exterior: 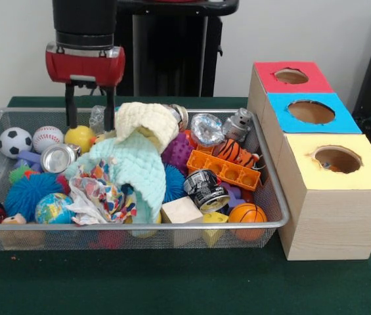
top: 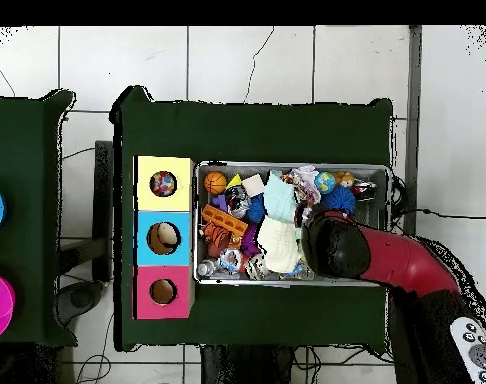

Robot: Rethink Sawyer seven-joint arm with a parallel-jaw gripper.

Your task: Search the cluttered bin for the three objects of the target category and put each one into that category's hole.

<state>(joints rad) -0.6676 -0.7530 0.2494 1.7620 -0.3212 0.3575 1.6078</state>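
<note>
The wire mesh bin (exterior: 139, 228) is full of toys and cloths. One bundle of white fabric with coloured patches (exterior: 100, 193) lies at its front left, partly on top of the mint-green cloth (exterior: 136, 164); it also shows in the overhead view (top: 305, 182). I see no other printed bundle in the bin. My gripper (exterior: 91, 123) hangs over the bin's back left, open and empty, beside the cream cloth (exterior: 147, 121). In the overhead view the arm (top: 332, 245) hides it. The yellow-faced hole (exterior: 337, 159) is on the nearest box at the right; something multicoloured lies inside it (top: 164, 183).
Around the gripper are a yellow ball (exterior: 79, 138), a baseball (exterior: 47, 138), a soccer ball (exterior: 15, 142) and a can (exterior: 58, 158). An orange tray (exterior: 228, 170), a basketball (exterior: 247, 215) and a wooden block (exterior: 181, 211) lie to the right. Blue-faced (exterior: 311, 111) and red-faced (exterior: 291, 76) holes stand behind the yellow.
</note>
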